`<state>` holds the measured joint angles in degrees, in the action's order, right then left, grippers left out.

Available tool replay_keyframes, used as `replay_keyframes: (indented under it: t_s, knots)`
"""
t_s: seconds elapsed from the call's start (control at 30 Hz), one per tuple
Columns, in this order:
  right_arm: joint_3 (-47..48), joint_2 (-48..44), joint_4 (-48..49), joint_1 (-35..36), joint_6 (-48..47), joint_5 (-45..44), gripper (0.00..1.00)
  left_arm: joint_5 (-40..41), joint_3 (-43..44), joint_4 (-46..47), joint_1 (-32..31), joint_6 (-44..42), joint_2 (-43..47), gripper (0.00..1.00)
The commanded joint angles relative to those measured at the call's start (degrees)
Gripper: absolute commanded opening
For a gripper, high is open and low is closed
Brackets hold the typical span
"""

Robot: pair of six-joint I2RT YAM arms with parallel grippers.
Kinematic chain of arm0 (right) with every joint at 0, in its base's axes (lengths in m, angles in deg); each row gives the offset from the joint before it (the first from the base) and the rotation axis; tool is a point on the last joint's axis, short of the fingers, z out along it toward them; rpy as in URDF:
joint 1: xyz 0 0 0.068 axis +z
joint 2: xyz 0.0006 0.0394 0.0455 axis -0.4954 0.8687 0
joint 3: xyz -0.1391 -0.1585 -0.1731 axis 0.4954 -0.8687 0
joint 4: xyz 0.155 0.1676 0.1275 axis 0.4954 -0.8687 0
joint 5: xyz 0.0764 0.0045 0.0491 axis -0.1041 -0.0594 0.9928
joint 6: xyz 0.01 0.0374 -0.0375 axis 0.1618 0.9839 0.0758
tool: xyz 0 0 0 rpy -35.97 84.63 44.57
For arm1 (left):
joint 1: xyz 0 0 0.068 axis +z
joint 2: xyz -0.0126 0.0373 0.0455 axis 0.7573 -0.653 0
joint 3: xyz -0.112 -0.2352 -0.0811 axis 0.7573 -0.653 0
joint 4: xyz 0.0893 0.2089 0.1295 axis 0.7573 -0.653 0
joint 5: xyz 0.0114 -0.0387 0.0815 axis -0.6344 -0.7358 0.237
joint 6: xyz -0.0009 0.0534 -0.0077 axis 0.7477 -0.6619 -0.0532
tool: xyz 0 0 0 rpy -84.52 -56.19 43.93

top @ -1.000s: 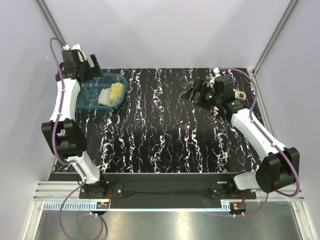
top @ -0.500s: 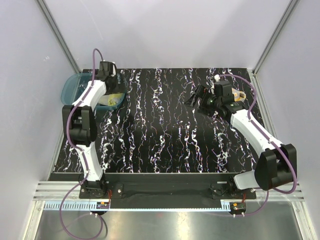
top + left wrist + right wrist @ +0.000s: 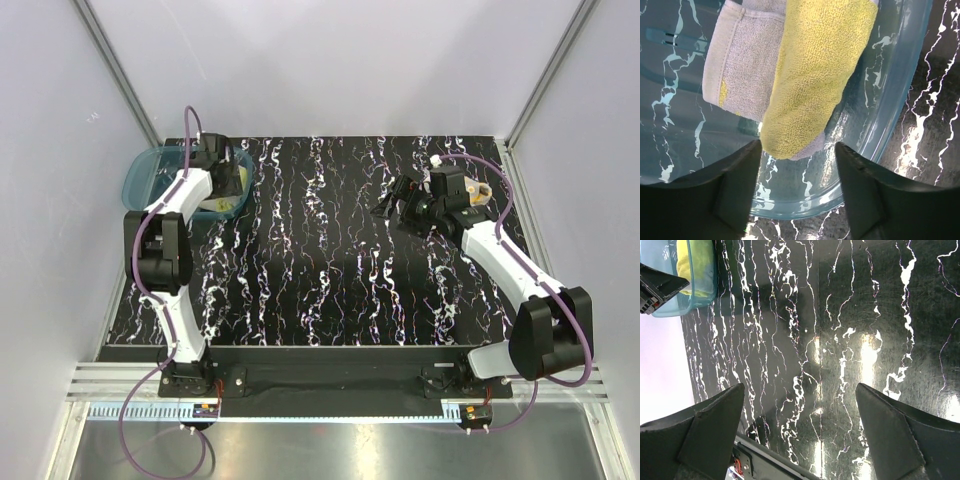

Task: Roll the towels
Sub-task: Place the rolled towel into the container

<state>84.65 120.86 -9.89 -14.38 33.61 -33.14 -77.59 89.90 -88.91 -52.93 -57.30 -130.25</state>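
hovering over the basin [image 3: 905, 90] at the table's far left corner, the left gripper [image 3: 797, 150] has its fingers spread wide with nothing between them. the yellow towel [image 3: 815, 75] lies in the basin just ahead of the tips, already in a roll, its grey side showing beside the yellow. the right gripper [image 3: 800, 390] hangs above the bare table [image 3: 840, 315], well apart from the basin, also spread and empty. a pinch on only the outer layer would likely let the soft roll unwind as it lifts. closing too low could catch the basin's wall or floor and drag or tip the light plastic. the second towel shows only partly behind the right gripper, so i cannot tell how much of the job remains
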Motion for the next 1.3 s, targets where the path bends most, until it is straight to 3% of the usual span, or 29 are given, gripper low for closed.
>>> replay_keyframes:
  t_s: [0.0,0.27,0.4,0.47,0.67,0.7,0.77,0.8,1.0,1.17,1.27]
  knots:
    - [0.26,-0.71,2.04,-0.54,-0.98,1.71,1.0,-0.13,0.7,3.81,-0.25,0.36,-0.23,0.61]
    - [-0.09,-1.41,1.6,-1.77,-1.43,2.58,1.0,-1.19,3.07,2.76,0.54,0.1,-3.65,0.56]
    - [-0.09,-1.06,1.86,-2.04,-1.34,3.38,1.0,-2.95,3.86,2.67,1.77,0.45,-4.98,0.71]
    - [-0.09,-1.06,1.95,-2.04,-1.34,3.38,1.0,-5.67,4.22,2.84,2.65,0.63,-5.76,0.72]
    - [0.09,-1.24,1.51,-2.65,-1.6,3.55,1.0,-18.58,1.32,8.02,5.99,4.14,-5.25,0.4]
    - [0.26,-1.15,1.25,-2.65,-1.69,3.47,1.0,-20.94,0.71,9.59,6.34,5.62,-4.98,0.32]
    - [0.88,-1.24,0.72,-2.83,-1.95,3.38,1.0,-22.98,-0.7,10.92,7.3,7.21,-4.19,0.04]
    - [1.31,-1.15,0.2,-2.92,-2.21,3.38,1.0,-25.34,-1.83,12.32,8.0,8.7,-3.84,0.0]
    - [4.04,-1.15,-2.96,-3.09,-3.62,2.5,1.0,-43.43,-9.13,27.58,13.63,23.28,-2.25,0.0]
    - [6.24,-0.71,-4.38,-3.09,-4.15,2.5,1.0,-50.31,-14.23,37.62,16.88,33.98,-2.34,0.0]
    - [6.94,-0.36,-4.99,-3.18,-4.06,2.68,0.99,-56.2,-19.06,53.87,18.9,44.61,-2.95,0.0]
